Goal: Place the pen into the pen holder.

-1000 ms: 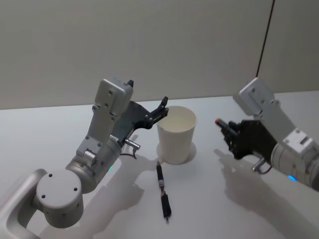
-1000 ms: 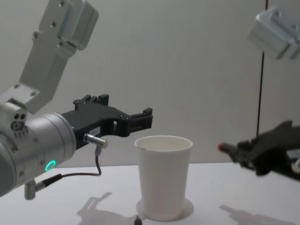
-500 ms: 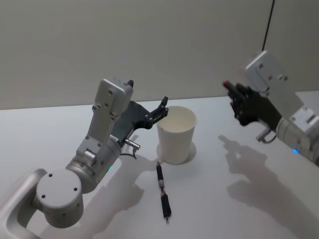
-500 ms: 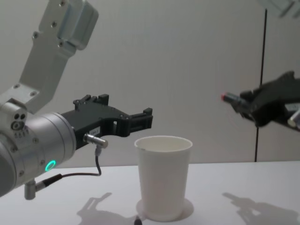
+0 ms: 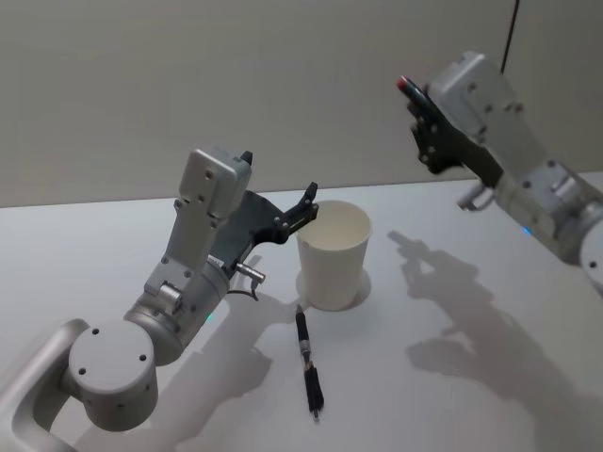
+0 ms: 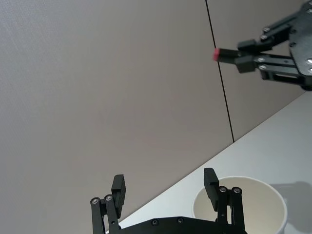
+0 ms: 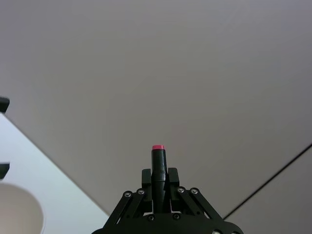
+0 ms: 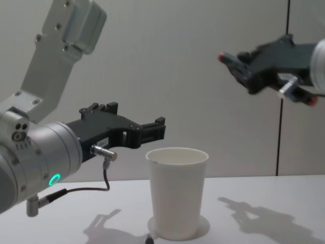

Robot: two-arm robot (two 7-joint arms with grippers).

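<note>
**Pen gripped high**

The right gripper (image 5: 421, 111), in the upper right of the head view, is clenched on the pen (image 5: 407, 87). The pen holder (image 5: 334, 254) stands upright at the centre. The left gripper (image 5: 304, 211), released, is just left of its rim. A second pen (image 5: 307, 365) lies below it.

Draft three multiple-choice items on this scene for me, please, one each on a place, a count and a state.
1. Where is the red-capped pen? A in the paper cup; B lying behind the cup; C in the right hand, high above the cup's right.
2. How many pens does the head view show? A one; B two; C three.
3. How is the left hand? A open, empty; B shut on the cup's rim; C shut on a pen.

Key: C, the right hand is clamped on it with the red cap jutting out; B, one is held and a black pen lies before the cup; A, its jaws stand apart beside the cup's rim.
</note>
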